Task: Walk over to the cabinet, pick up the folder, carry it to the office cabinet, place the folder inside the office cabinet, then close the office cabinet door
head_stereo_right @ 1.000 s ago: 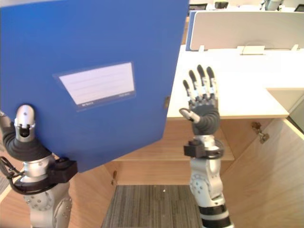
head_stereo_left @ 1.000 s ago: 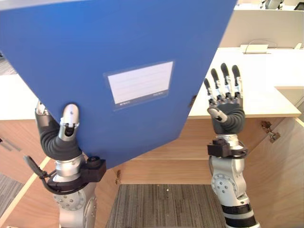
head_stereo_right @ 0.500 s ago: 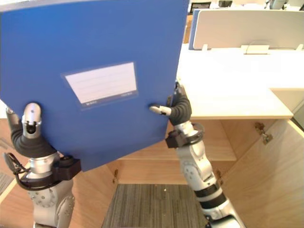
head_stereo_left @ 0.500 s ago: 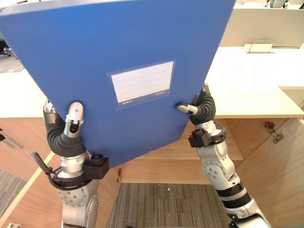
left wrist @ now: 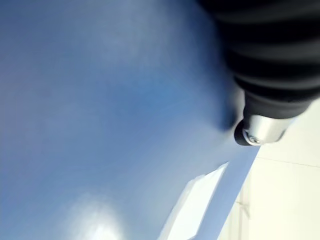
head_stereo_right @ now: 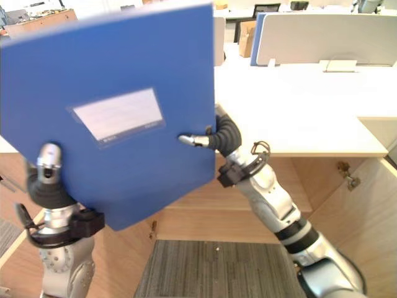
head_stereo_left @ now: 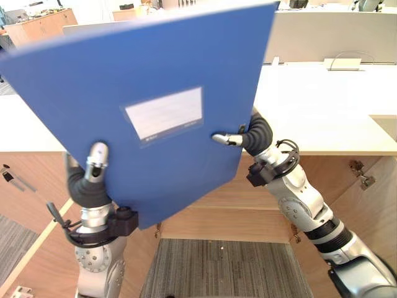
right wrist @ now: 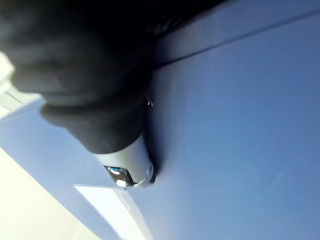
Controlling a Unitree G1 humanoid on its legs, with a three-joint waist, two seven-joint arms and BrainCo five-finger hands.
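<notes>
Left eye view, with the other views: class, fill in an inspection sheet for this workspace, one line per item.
Surface: pale desk top above the office cabinet.
Job's things: blue folder held up, tilted, in front of the desk; the office cabinet stands open, with its door swung out on the right.
Clutter: white fitting at the desk's far edge.
Hands: left hand has its thumb on the folder's front near the lower corner; right hand has its thumb on the front at the opposite edge; both pinch it.
Cables: a thin cable seems to arc over the white fitting.
Surroundings: white partition behind the desk; grey carpet.
</notes>
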